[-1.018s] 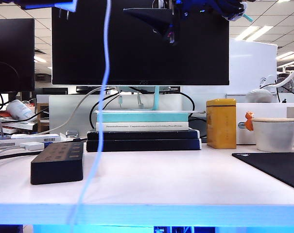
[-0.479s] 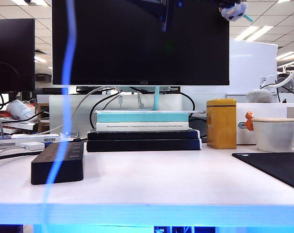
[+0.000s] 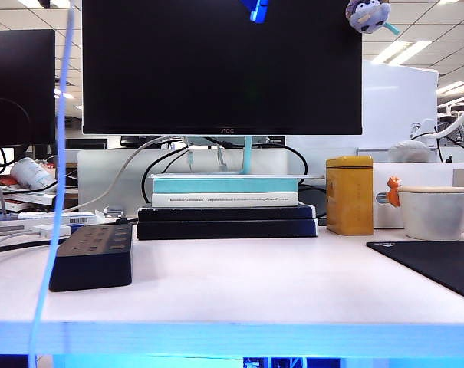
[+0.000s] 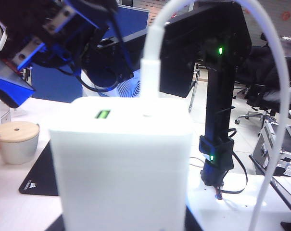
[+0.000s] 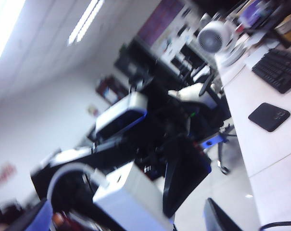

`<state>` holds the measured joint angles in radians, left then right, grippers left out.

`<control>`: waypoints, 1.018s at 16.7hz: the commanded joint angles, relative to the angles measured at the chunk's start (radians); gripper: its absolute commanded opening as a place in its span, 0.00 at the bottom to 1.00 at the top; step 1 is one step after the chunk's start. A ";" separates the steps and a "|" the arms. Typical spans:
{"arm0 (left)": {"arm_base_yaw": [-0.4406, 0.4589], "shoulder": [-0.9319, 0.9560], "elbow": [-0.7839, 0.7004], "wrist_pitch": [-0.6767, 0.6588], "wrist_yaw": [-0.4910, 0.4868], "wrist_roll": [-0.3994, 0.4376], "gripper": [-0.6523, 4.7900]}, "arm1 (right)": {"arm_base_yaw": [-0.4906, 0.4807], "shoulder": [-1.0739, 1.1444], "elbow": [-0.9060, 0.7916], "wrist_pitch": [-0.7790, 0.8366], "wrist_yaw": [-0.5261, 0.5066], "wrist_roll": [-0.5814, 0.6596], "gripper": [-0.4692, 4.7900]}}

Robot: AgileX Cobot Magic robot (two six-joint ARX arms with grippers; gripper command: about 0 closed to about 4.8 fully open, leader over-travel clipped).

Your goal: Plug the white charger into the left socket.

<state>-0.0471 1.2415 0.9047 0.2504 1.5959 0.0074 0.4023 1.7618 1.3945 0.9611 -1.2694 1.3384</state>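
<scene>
white charger (image 4: 121, 159): up in the air, well above the bench (image 3: 239, 295); fills the left wrist view, seen from its cable end, a small green mark on the near face; prongs out of sight.
cable (image 3: 57, 153): thin, white, blurred; in the exterior view drops from 11 o'clock to 7 o'clock, crossing in front of the power strip's left end and past the bench's front edge.
left gripper (image 5: 145, 192): above the exterior view's frame; closed around the white charger and carrying it.
charger against fingers: in the right wrist view one dark finger (image 5: 183, 178) lies flat along the side of the white block; the other is hidden behind it; cable end points away from the wrist.
right gripper (image 5: 126, 216): also above the bench, facing the left gripper; fingers (image 5: 220, 216) spread wide, nothing between them.
power strip (image 3: 90, 264): long, matte black, flat on the bench at 8 o'clock in the exterior view, well below the charger.
socket slots (image 3: 101, 239): faint rows on the strip's top face, nothing plugged in; too dim to tell one from another.
behind, 12 o'clock: monitor (image 3: 216, 69) on stacked books (image 3: 225, 207).
3 o'clock: yellow tin (image 3: 349, 194), white mug (image 3: 435, 211), black mat (image 3: 439, 268).
</scene>
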 commanded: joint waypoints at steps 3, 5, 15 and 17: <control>0.001 -0.003 0.004 0.016 -0.021 -0.001 0.39 | 0.084 -0.007 0.005 0.015 -0.033 -0.238 0.87; -0.002 -0.003 0.004 0.012 -0.021 -0.002 0.39 | 0.133 -0.007 0.005 0.015 -0.026 -0.372 0.87; -0.051 -0.006 0.005 0.021 0.010 -0.024 0.27 | 0.204 -0.006 0.005 0.013 -0.064 -0.615 0.87; -0.077 -0.006 0.005 0.022 0.010 -0.024 0.27 | 0.204 -0.005 0.004 0.011 -0.085 -0.633 0.87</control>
<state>-0.1062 1.2411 0.9047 0.2546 1.5970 -0.0166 0.6048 1.7622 1.3945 0.9581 -1.3369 0.7258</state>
